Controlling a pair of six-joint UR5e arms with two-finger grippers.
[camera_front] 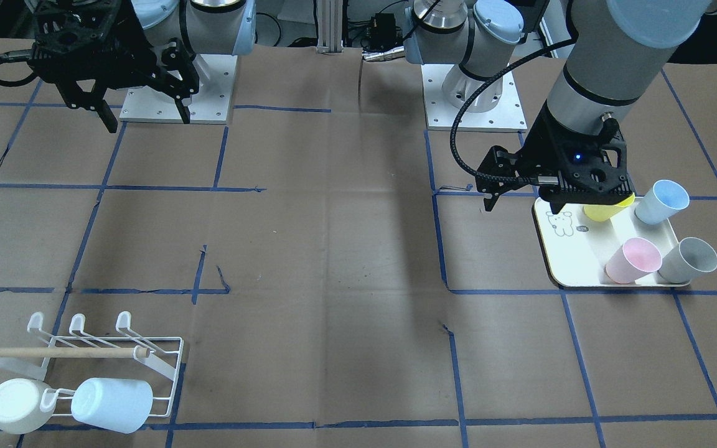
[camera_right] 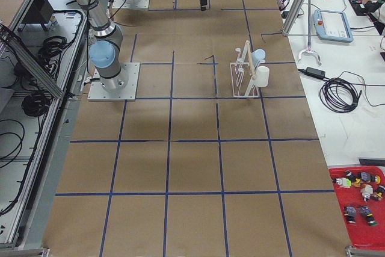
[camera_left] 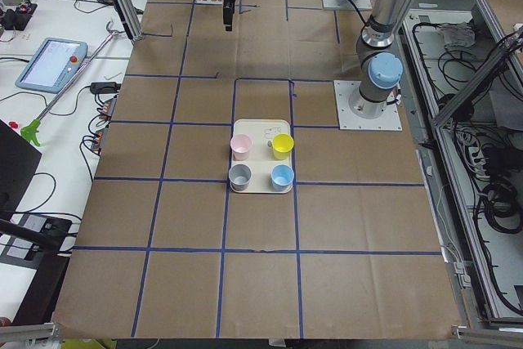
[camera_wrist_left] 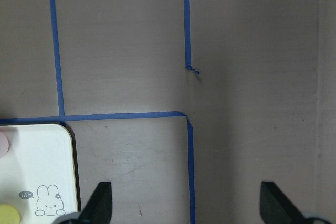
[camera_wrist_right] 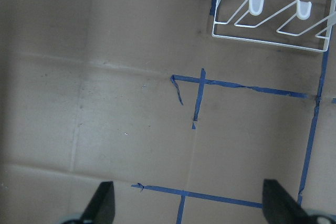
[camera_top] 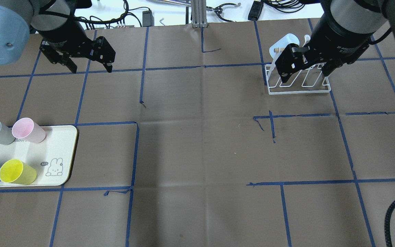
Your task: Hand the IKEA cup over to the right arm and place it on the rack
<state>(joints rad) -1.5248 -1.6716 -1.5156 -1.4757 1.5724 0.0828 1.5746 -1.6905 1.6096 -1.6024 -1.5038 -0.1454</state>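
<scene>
Brown-papered tabletop: white wire rack under right end effector holds two pale cups; four pastel cups wait by left end effector; both gape empty.

Rack top right; claw spread wide

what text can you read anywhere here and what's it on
"hi": dark speech bubble beside the rabbit drawing on the tray.
White lettering on the right arm: too blurred to read.
Handheld controller screen: too small to read.
</scene>
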